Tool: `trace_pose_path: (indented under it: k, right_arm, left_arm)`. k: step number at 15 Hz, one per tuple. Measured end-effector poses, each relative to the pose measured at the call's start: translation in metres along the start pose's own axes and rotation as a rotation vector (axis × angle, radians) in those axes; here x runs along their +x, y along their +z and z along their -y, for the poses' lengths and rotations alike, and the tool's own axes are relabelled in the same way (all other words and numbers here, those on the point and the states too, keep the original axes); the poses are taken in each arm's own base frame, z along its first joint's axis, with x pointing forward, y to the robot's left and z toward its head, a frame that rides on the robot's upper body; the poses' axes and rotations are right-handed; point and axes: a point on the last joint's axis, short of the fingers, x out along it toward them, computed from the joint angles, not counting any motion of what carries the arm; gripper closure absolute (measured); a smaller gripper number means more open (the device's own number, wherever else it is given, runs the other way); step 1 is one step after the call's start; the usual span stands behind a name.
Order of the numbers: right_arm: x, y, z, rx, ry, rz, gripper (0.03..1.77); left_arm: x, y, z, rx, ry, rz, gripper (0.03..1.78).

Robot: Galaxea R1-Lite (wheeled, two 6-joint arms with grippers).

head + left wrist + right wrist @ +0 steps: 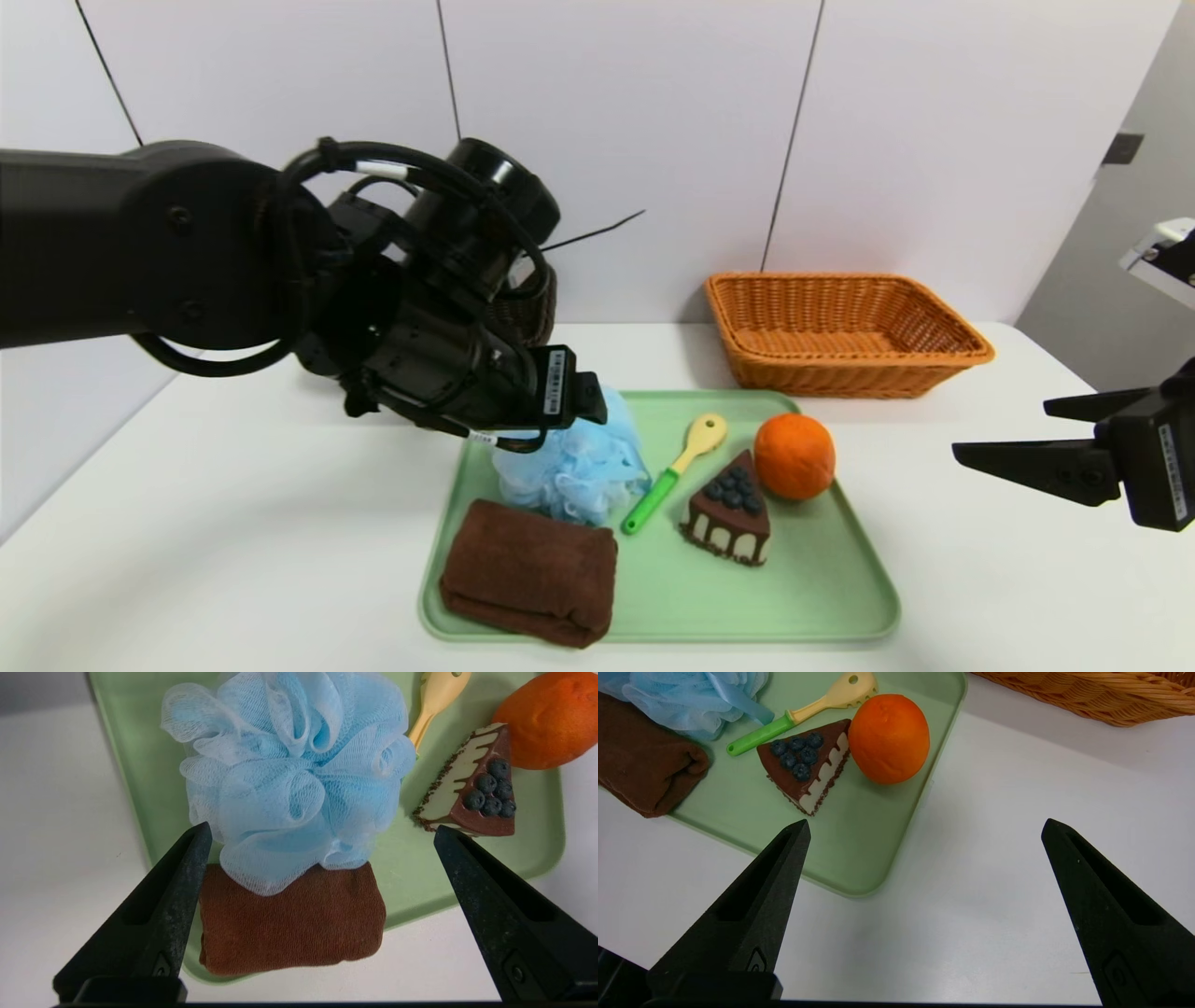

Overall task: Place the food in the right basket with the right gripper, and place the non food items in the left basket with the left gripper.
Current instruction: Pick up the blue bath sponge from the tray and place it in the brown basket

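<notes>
Left pincer (320, 830) wide open, empty, over bath puff (289, 774); towel (289, 919) just beneath. Risk: snagging both. Right pincer (924, 828) open, empty, idle.

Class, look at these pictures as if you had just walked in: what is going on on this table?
A two-armed robot is sorting things off a green tray. Its left gripper, fingers open, hangs over the blue bath puff, which leans on the brown towel. The right gripper, also open, waits over bare table beside the tray. The spoon, cake wedge and orange lie on the tray. The orange-tan basket holds nothing yet.
</notes>
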Motion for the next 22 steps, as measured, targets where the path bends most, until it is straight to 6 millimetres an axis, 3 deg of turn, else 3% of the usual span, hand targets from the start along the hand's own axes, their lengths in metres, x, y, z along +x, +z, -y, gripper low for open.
trace_pose_path:
  k: [5, 11, 17, 22]
  right_arm:
    - [0.003, -0.005, 0.000, 0.003, -0.003, -0.020, 0.09]
    - [0.003, -0.008, 0.000, -0.001, 0.000, -0.028, 0.09]
    - [0.004, -0.011, 0.000, -0.001, 0.001, -0.035, 0.09]
    - [0.004, -0.011, 0.000, -0.001, 0.003, -0.036, 0.09]
  left_arm:
    - [0.038, -0.002, 0.006, 0.018, 0.094, -0.024, 0.12]
    - [0.070, -0.006, 0.009, 0.006, 0.121, -0.067, 0.12]
    - [0.080, -0.009, 0.009, 0.010, 0.132, -0.087, 0.12]
    - [0.073, -0.007, 0.009, 0.010, 0.125, -0.078, 0.12]
